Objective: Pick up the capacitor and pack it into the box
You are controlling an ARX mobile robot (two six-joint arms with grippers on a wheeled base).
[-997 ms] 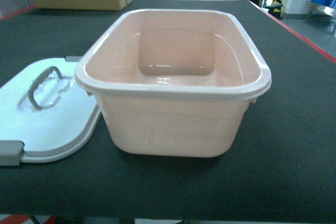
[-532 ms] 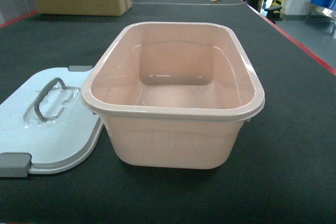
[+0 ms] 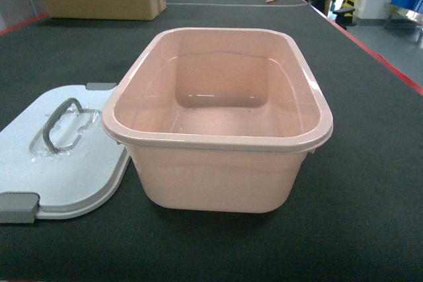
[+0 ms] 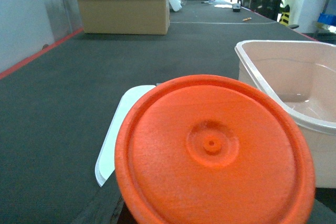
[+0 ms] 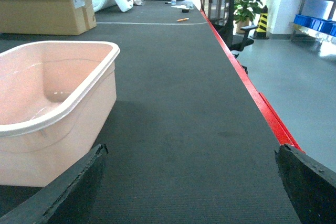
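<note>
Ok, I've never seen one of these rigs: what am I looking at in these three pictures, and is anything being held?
It is a wheeled robot with two arms. One camera sits on its head and one on each wrist.

The head view looks down on a black table mat. On it stand a pale pink plastic tub, open and empty, and beside it its white lid with a grey handle.

The left wrist view is mostly filled by a round orange disc, perhaps the capacitor. It is most likely held in the left gripper.

The right wrist view shows the right gripper open and holding nothing.
</note>
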